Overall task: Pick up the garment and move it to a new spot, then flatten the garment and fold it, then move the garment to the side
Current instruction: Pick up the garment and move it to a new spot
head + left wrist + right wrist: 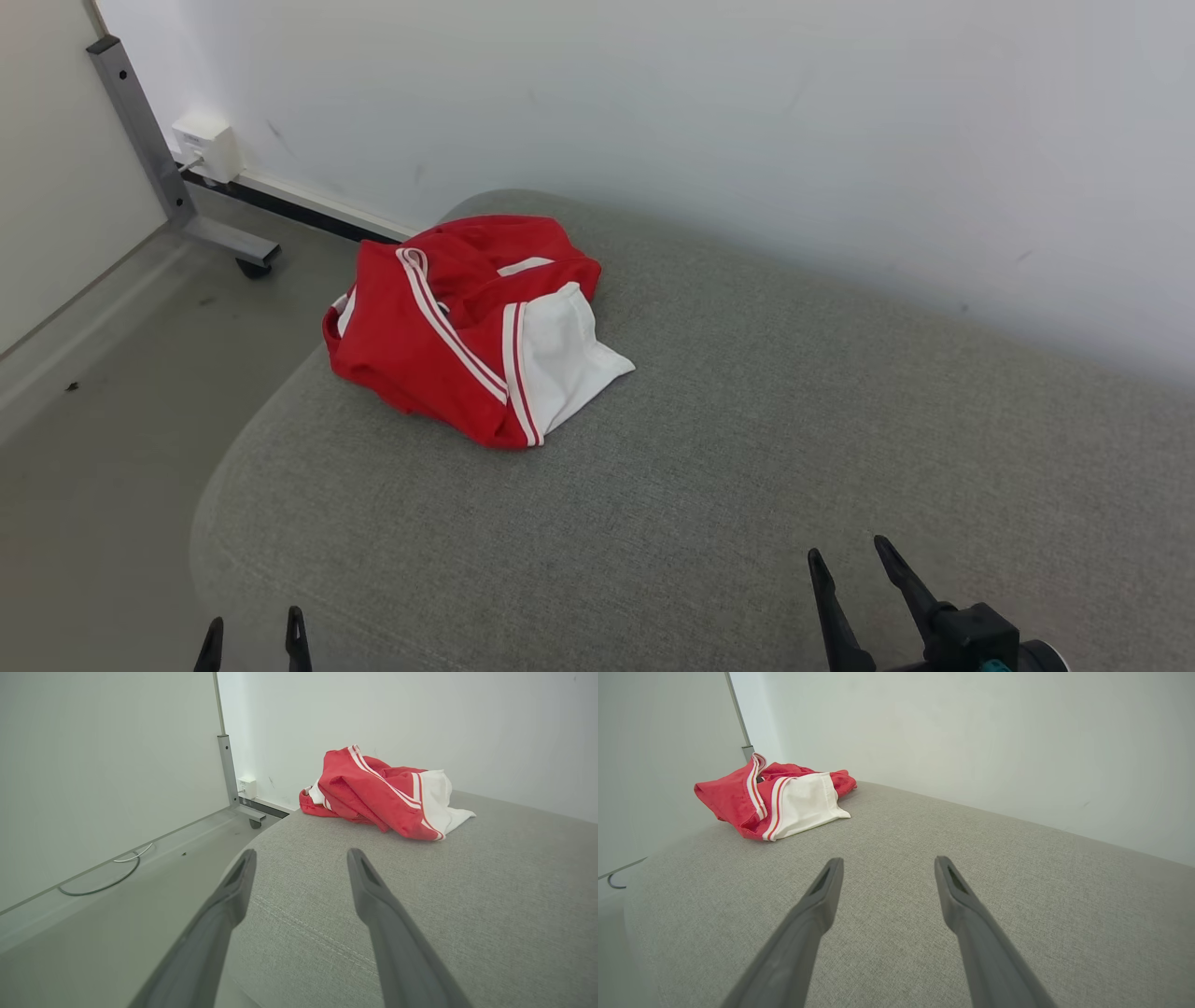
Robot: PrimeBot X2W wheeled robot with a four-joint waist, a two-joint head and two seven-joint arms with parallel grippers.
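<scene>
Cut off, folded under, too small

The head view's bottom edge cuts the left gripper [255, 618] just below its fingertips and the right gripper [848, 546] at its wrist. The crumpled garment [439, 336] hides its own shape. The wall box [207, 145] is too small to identify.

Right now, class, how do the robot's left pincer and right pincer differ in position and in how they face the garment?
The left pincer sits at the rounded edge of the cushion, near the floor; the right pincer sits well over the cushion. The garment lies ahead and slightly right of the left pincer, but far left of the right pincer. Both are open, empty, clear of the garment.
</scene>
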